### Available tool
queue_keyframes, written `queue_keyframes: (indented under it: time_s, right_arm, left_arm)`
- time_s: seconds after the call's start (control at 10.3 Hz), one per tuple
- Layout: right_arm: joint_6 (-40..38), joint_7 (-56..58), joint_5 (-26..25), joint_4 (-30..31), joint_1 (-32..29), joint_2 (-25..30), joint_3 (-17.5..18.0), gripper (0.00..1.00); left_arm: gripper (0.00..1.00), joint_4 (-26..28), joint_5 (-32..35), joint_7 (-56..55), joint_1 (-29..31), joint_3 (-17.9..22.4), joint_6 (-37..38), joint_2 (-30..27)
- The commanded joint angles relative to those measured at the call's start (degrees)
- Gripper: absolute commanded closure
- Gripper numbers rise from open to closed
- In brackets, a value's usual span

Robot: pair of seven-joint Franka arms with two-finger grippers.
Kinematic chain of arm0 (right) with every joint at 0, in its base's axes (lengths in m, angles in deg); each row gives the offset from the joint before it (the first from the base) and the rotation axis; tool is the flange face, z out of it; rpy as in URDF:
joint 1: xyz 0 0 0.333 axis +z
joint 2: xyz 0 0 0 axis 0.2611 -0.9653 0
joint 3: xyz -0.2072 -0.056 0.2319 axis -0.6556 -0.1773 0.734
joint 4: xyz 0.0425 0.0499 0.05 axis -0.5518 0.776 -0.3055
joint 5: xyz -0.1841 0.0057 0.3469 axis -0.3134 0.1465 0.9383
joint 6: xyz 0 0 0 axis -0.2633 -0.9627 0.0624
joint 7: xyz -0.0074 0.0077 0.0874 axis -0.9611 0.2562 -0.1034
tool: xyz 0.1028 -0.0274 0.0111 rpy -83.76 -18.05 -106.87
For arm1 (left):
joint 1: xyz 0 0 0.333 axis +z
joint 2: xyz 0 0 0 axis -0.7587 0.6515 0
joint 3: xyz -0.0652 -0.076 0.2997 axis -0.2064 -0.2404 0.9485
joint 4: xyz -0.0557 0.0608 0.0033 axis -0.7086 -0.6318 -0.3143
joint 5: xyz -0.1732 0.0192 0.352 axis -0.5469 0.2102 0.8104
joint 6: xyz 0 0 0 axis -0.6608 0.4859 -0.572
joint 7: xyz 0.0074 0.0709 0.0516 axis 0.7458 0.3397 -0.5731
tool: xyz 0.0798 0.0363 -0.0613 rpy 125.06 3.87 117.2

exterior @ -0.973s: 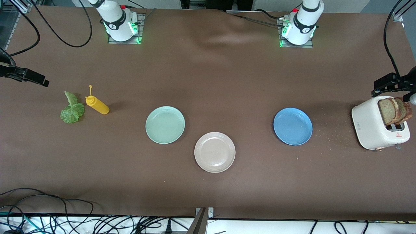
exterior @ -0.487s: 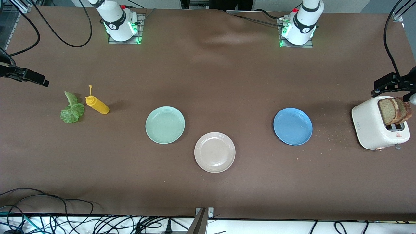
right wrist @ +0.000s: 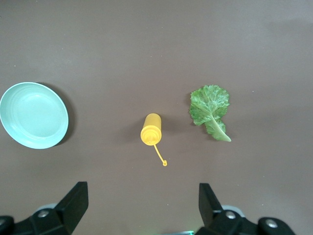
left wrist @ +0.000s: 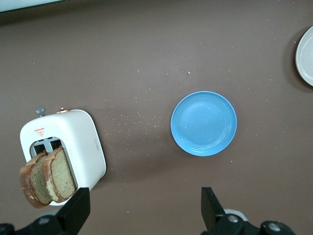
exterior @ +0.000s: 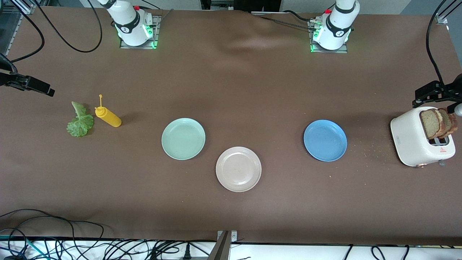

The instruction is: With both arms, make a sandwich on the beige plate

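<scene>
The beige plate (exterior: 238, 169) sits empty near the table's middle, nearer the front camera than the other plates; its edge shows in the left wrist view (left wrist: 304, 57). Brown bread slices (exterior: 437, 123) stand in a white toaster (exterior: 415, 139) at the left arm's end, also seen in the left wrist view (left wrist: 47, 176). A green lettuce leaf (exterior: 80, 120) lies at the right arm's end, also in the right wrist view (right wrist: 210, 109). My left gripper (left wrist: 145, 208) is open, high over bare table between toaster and blue plate. My right gripper (right wrist: 142, 205) is open, high over bare table beside the yellow bottle.
A yellow squeeze bottle (exterior: 107, 116) lies beside the lettuce. A mint green plate (exterior: 183, 138) and a blue plate (exterior: 325, 140) flank the beige plate. Crumbs lie scattered between the blue plate and toaster. My black grippers hang at both table ends.
</scene>
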Motion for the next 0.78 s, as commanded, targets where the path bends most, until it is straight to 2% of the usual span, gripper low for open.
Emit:
queue_keyframes:
  time_s: [0.0,0.68]
  right_arm:
    - [-0.8,-0.3,0.5,-1.1,0.1,-0.4,0.0,0.0]
    - [-0.9,-0.3,0.6,-1.1,0.1,-0.4,0.0,0.0]
  left_arm:
    - [0.0,-0.8,-1.6,1.0,-0.2,-0.1,1.0,-0.2]
    - [0.0,-0.9,-2.9,0.3,0.4,0.3,1.0,-0.2]
